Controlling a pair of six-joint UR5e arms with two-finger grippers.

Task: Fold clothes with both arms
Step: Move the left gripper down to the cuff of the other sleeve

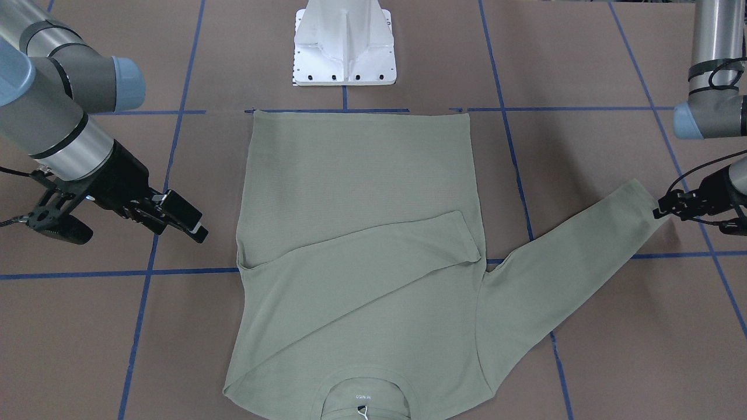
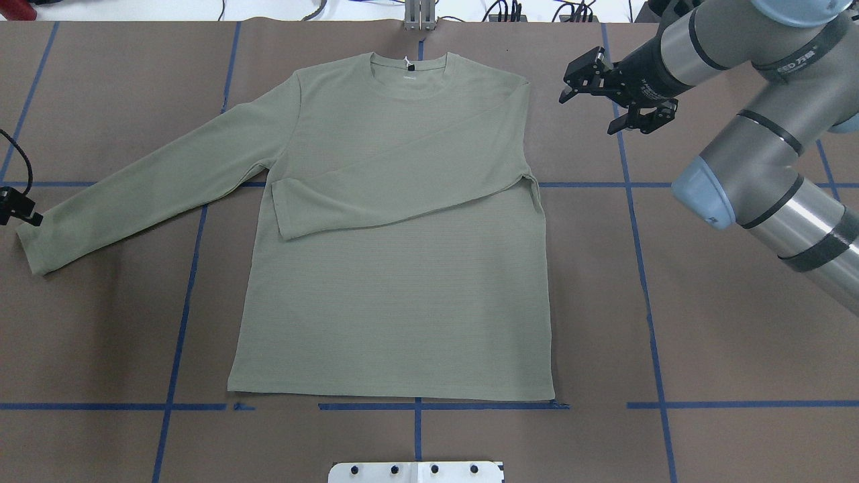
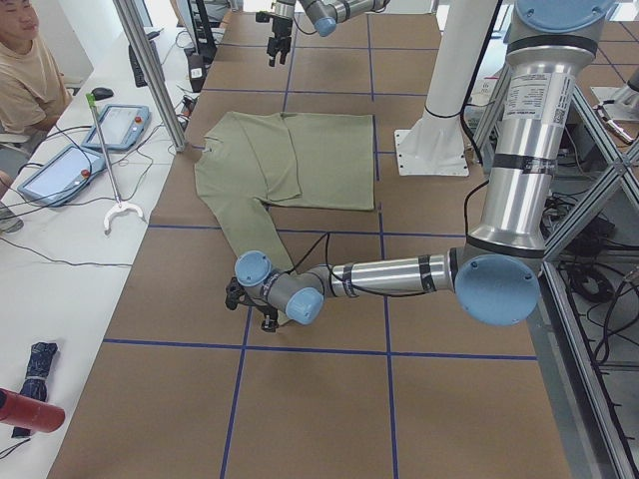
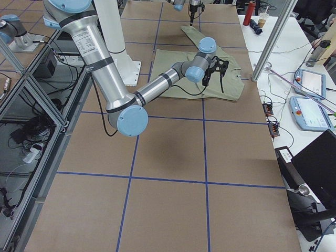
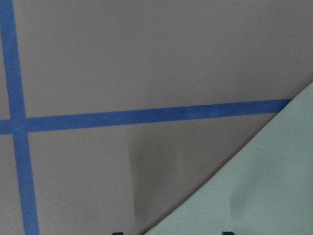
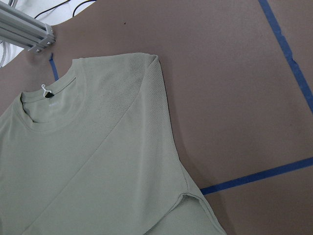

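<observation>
My left pincer sits low over the brown table at the very end of the shirt's outstretched sleeve. The cuff is just under and beside it. In my left wrist view two dark tips show apart at the bottom edge, so it is spread, with the cloth flat on the table rather than pinched.

From that cuff the sleeve runs away from the pincer to the sage-green shirt, which is laid flat, its hem towards my base and its collar on the far side. The other sleeve is folded across the chest.

My right pincer hangs on the other side of the shirt, just off the shoulder with the folded sleeve. It is clear of the cloth, with its fingers spread and nothing between them. A blue tape line passes beneath it.
</observation>
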